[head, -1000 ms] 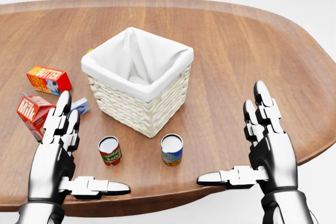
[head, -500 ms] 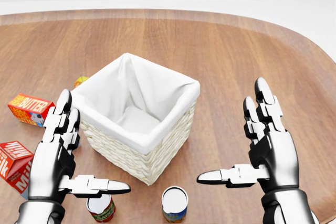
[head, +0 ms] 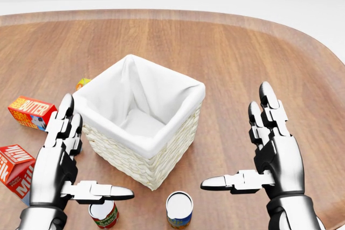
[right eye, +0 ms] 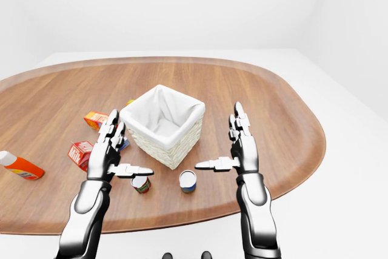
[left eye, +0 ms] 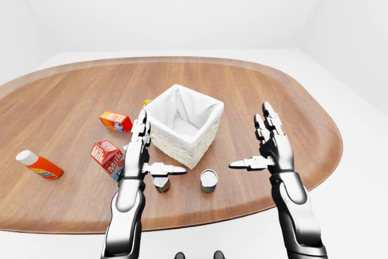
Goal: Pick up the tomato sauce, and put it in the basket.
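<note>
The approach step is in hand; nothing is being grasped yet. Working left to right in the head view: the milk carton (head: 15, 169) and butter box (head: 31, 112) are lying just left of the left hand (head: 60, 171), which is hovering released, fingers extended and thumb pointing right. Directly beneath that thumb, the red-and-green can (head: 104, 214), judged to be the tomato sauce, is standing upright on the table (head: 259, 52). Beyond the left hand's fingertips, the basket (head: 141, 119) is sitting empty. Between the two hands, a blue-labelled can (head: 179, 209) is standing near the first. The right hand (head: 269, 160) is hovering released, palm facing left. The next move calls for lowering the left hand and closing its fingers round the red-and-green can.
</note>
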`<state>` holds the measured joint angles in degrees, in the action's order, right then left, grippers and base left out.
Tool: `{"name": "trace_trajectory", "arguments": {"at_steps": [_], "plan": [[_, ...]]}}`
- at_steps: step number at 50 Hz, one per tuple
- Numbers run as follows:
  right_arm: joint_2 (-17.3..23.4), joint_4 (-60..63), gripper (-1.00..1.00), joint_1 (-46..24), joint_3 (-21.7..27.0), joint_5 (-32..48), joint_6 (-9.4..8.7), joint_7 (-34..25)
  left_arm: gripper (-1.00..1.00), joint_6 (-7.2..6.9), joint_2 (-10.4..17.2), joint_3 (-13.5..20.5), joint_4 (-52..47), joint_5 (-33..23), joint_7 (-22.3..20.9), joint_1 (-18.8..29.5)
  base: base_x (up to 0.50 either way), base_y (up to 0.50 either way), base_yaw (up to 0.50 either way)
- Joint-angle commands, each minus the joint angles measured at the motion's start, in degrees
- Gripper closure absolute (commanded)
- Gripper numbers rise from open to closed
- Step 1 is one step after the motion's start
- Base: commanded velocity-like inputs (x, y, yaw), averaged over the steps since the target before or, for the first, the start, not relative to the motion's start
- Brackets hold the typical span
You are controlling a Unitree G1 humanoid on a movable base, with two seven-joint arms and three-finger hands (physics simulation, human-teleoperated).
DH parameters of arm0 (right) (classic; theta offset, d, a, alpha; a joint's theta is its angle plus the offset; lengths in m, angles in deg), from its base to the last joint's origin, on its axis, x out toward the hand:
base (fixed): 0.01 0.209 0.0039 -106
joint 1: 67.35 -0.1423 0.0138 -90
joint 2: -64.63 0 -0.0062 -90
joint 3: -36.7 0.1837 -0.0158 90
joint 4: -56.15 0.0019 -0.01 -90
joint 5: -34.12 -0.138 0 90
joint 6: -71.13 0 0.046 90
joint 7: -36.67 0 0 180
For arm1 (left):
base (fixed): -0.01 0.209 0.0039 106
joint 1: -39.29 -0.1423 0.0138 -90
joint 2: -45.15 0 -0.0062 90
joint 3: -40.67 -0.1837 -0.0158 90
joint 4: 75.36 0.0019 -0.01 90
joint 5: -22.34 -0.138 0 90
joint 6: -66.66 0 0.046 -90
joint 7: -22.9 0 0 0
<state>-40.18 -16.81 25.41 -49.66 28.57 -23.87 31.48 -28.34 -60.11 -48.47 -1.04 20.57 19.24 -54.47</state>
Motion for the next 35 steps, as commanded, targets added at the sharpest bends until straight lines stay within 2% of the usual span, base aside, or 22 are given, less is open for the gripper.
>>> {"name": "trace_trajectory", "arguments": {"at_steps": [1,6,22,29,30,32,35], "plan": [[0.03,-0.04,-1.0,-0.06,0.04,0.04,0.0,0.04,-1.0,0.0,0.01,0.23,2.36,0.0,0.21,0.58,0.0,0.0,0.0],[-0.02,-0.62,-1.0,-0.06,-0.11,0.25,0.0,0.06,-1.0,0.0,0.13,0.43,5.3,0.12,0.18,0.84,0.0,0.0,0.0],[0.16,-0.58,-1.0,-0.4,0.41,-0.11,0.0,0.01,-1.0,0.0,0.91,2.28,3.72,-0.51,-0.2,0.71,0.0,0.0,0.0],[0.18,-1.31,-1.0,-0.59,0.42,-0.07,0.0,0.02,-1.0,0.0,1.45,3.36,5.46,-2.45,0.78,1.44,0.0,0.0,0.0],[0.18,-1.32,-1.0,-0.58,0.42,-0.08,0.0,0.02,-1.0,0.22,1.45,3.39,5.82,-2.57,0.81,1.53,0.0,0.0,0.0],[0.16,-1.3,-1.0,-0.51,0.38,-0.08,0.0,0.04,-1.0,1.65,1.59,3.4,7.06,-3.68,1.4,1.76,0.0,0.0,0.0],[0.16,-1.22,-1.0,-0.41,0.36,-0.09,0.0,0.0,-1.0,2.32,1.61,3.43,7.3,-4.51,1.79,1.83,0.0,0.0,0.0]]}}
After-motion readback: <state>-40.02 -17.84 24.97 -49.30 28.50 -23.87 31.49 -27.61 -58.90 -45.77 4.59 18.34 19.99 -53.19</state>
